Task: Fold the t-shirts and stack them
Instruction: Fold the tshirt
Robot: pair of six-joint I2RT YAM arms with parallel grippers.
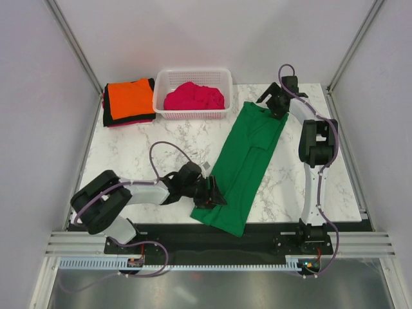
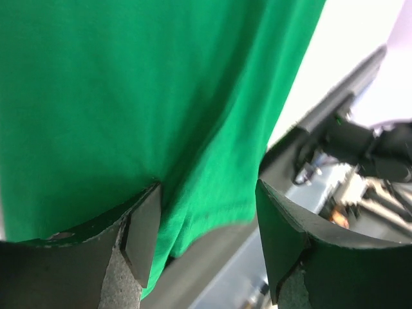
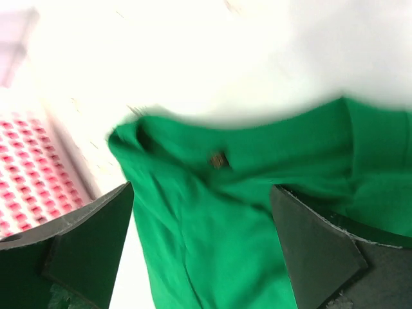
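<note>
A bright green t-shirt (image 1: 248, 154) lies folded into a long strip, slanting from the back right to the table's front edge, where its hem overhangs. My left gripper (image 1: 214, 193) is open at the strip's near left edge. In the left wrist view the green cloth (image 2: 129, 96) lies between and under the spread fingers of this gripper (image 2: 207, 193). My right gripper (image 1: 278, 103) is open over the collar end. The right wrist view shows that gripper (image 3: 201, 193) with the green collar (image 3: 244, 225) below it. A magenta-pink t-shirt (image 1: 194, 96) lies in the basket. A folded orange t-shirt (image 1: 129, 95) tops dark ones (image 1: 109, 119).
A white lattice basket (image 1: 193, 73) stands at the back centre; it also shows in the right wrist view (image 3: 26, 161). The folded stack is at the back left corner. A black strip (image 1: 167, 228) and metal rail run along the front edge. Frame posts stand at the back corners.
</note>
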